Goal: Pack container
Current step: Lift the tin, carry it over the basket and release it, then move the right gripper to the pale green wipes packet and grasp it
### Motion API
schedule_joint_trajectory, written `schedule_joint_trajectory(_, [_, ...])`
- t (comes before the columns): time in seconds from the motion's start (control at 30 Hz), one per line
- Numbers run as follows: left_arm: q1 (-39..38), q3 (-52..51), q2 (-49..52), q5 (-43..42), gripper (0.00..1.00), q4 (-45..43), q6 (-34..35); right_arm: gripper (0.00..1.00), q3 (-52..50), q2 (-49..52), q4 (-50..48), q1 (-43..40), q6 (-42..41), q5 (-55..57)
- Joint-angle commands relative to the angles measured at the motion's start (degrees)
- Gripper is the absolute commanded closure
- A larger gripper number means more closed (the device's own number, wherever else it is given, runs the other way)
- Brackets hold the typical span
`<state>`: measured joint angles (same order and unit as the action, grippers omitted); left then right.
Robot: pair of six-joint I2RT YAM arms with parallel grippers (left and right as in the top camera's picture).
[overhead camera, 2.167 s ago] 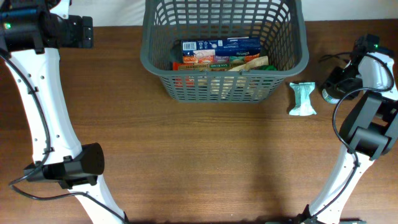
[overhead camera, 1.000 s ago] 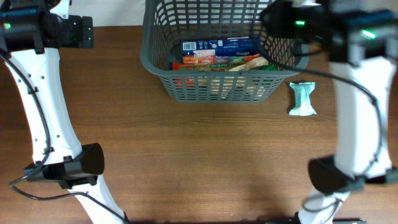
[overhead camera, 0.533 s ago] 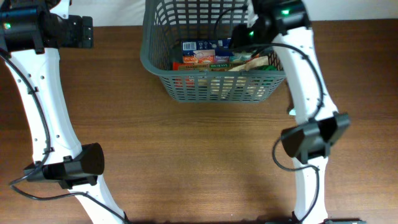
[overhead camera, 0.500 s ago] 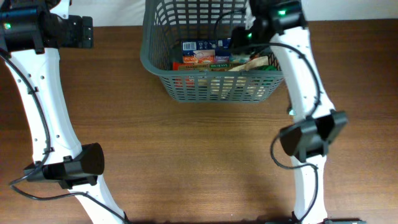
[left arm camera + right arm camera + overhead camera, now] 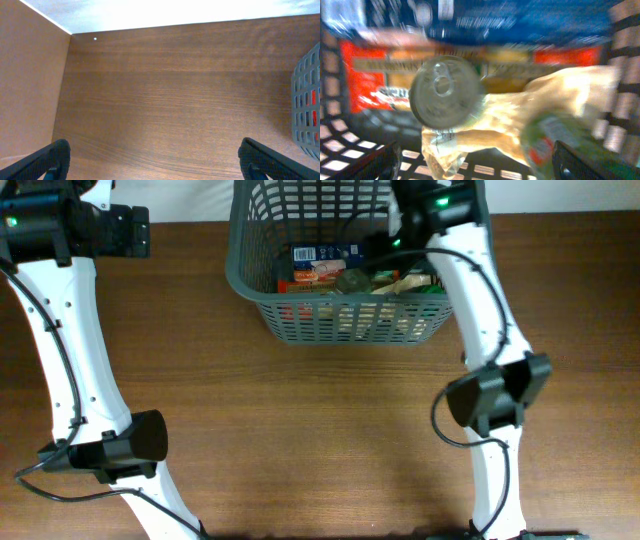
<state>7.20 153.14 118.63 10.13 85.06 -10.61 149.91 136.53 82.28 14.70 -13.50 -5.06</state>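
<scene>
1. A brown wooden table [image 5: 300, 430] is seen, bounded at its far edge by a white wall [image 5: 150, 12].
2. The left gripper [image 5: 156, 161] is held wide open and empty, left of the container [image 5: 330, 298].
3. The container is set at the far middle, opening upward, long axis left to right.
4. The right gripper [image 5: 480, 167] is spread wide over its contents, a can [image 5: 447, 97] and packets [image 5: 380, 80], gripping nothing.

The overhead camera looks straight down on the counter [image 5: 320, 430] and container [image 5: 350, 320]. The left wrist camera faces the counter, catching the container's wall at its right edge; the right wrist camera peers closely inside it.
</scene>
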Motion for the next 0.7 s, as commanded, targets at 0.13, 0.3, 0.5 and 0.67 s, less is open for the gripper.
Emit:
schedule_joint_trajectory(0.13, [0.1, -0.2, -0.6, 0.2, 0.01, 0.1, 0.9, 0.12, 6.2, -20.8, -0.2, -7.0, 0.1, 14.1])
schedule_joint_trajectory(0.3, [0.1, -0.2, -0.6, 0.2, 0.01, 0.1, 0.9, 0.07, 6.2, -26.4, 0.6, -15.7, 0.1, 19.9])
schedule_joint_trajectory(0.5, [0.1, -0.2, -0.6, 0.2, 0.01, 0.1, 0.9, 0.03, 1.2, -25.2, 1.4, -29.0, -0.5, 14.1])
schedule_joint_trajectory(0.67, [0.1, -0.2, -0.6, 0.2, 0.01, 0.1, 0.9, 0.03, -12.5, -21.9, -2.6, -35.5, -0.2, 4.0])
